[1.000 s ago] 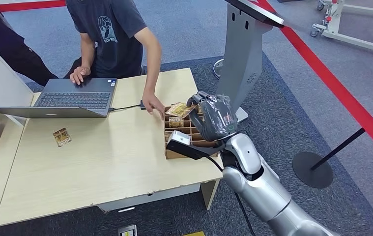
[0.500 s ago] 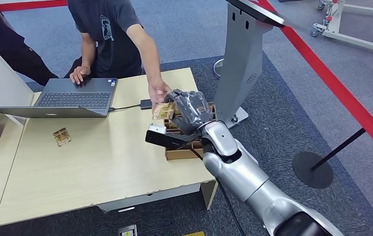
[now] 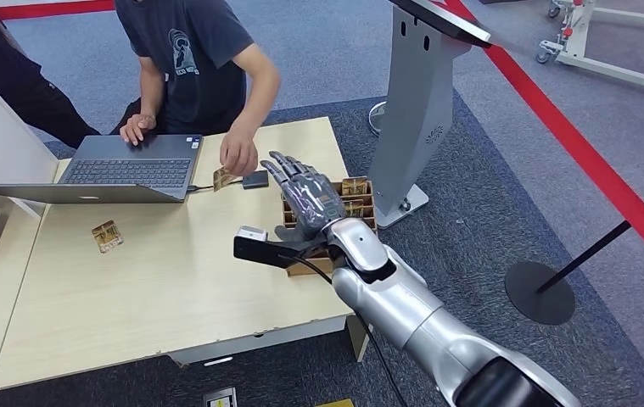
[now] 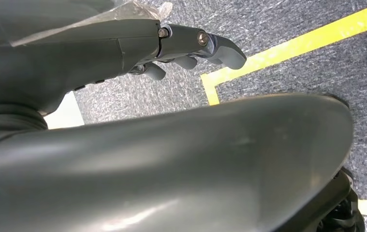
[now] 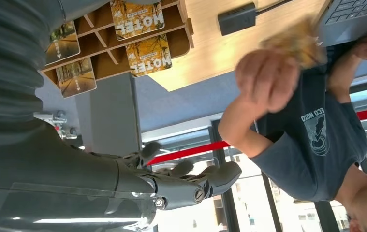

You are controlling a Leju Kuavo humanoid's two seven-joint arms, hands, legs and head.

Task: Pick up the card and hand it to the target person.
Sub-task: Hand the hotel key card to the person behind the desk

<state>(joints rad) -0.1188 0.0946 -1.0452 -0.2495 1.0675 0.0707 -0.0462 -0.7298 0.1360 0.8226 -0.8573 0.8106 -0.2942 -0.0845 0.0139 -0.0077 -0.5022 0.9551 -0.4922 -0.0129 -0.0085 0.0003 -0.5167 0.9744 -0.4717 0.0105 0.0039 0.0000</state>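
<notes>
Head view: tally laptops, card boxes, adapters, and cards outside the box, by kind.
Laptop: 1
Wooden card box: 1
Black adapter: 1
Loose card on the table: 1
Card in the person's hand: 1
Total: 5

Card in person's hand: blurred.

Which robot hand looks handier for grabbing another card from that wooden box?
Right. The right robot hand hovers open beside the wooden card box on the table; the left robot hand hangs over the floor.
</notes>
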